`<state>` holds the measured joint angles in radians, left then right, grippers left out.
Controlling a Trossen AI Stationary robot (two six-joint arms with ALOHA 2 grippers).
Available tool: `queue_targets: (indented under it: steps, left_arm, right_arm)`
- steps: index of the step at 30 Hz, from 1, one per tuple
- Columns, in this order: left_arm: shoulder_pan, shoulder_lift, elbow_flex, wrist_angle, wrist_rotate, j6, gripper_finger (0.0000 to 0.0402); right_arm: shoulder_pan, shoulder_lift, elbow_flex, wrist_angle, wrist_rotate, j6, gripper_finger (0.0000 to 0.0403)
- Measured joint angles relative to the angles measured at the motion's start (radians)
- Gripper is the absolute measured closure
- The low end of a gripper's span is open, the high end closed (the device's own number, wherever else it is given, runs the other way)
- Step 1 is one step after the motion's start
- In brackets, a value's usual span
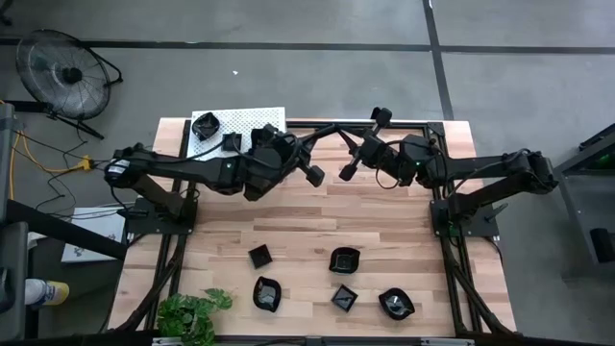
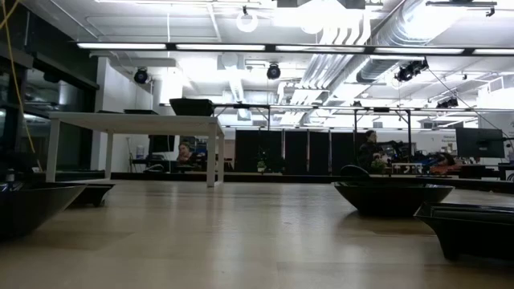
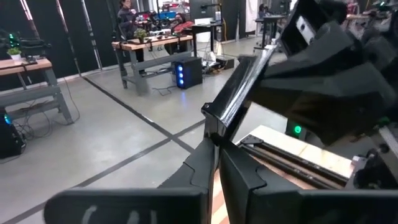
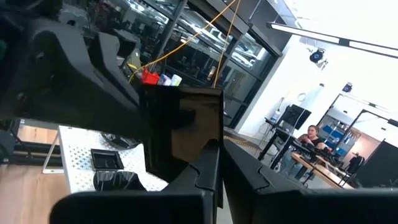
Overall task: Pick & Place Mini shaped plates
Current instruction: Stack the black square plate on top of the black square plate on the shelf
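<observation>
Both arms meet above the far middle of the table. A glossy black square mini plate (image 4: 181, 127) hangs in the air between them and shows edge-on in the left wrist view (image 3: 239, 87). My left gripper (image 3: 217, 163) and my right gripper (image 4: 221, 167) are each shut on it. In the high view the plate (image 1: 338, 135) is mostly hidden by the grippers. Several more black plates lie flat on the near part of the table (image 1: 344, 259). Three others sit on the white perforated shelf (image 1: 245, 123). My left gripper pinches the plate's thin rim (image 3: 216, 127) between its two fingers, coming from the table's left. The plate stands on edge, tilted and lifted clear of the table. My right gripper pinches a lower corner of the same plate (image 4: 210, 146) between its two fingers, coming from the table's right. The plate's broad face (image 4: 180, 118) turns toward its camera, clear of the table.
The white shelf (image 4: 74, 146) lies at the far left corner and carries a square plate (image 4: 106, 158). A potted plant (image 1: 192, 312) stands at the near left edge. In the low view, plates (image 2: 393, 197) rest on bare wood. A fan (image 1: 67, 69) stands off the table.
</observation>
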<state>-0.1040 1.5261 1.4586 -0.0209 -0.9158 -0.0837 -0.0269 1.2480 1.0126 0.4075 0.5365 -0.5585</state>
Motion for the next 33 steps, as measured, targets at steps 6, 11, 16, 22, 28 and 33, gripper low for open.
queue_targets:
  steps: [6, 11, 16, 22, 28, 33]
  left_arm:
    - [0.000, 0.009, 0.000, 0.006, -0.019, -0.004, 0.0398]
    - [0.000, 0.010, 0.000, 0.014, -0.031, -0.004, 0.0400]
    - [-0.001, 0.010, 0.000, 0.012, -0.048, 0.000, 0.0401]
    - [-0.001, 0.010, 0.000, 0.014, -0.049, 0.000, 0.0401]
    - [0.000, 0.010, 0.000, 0.017, -0.060, 0.008, 0.0401]
    - [0.000, 0.004, 0.000, 0.015, -0.072, 0.027, 0.0401]
  right_arm:
    - [0.000, 0.000, 0.000, -0.006, -0.001, 0.000, 0.0392]
    - [0.000, 0.000, 0.000, -0.007, -0.004, 0.000, 0.0392]
    - [0.000, -0.001, 0.000, -0.025, -0.023, -0.031, 0.0386]
    - [0.001, -0.001, 0.000, -0.032, -0.037, -0.049, 0.0335]
    - [0.002, 0.000, 0.000, -0.036, -0.039, -0.049, 0.0270]
    - [0.012, -0.009, 0.000, -0.042, 0.002, -0.049, 0.0237]
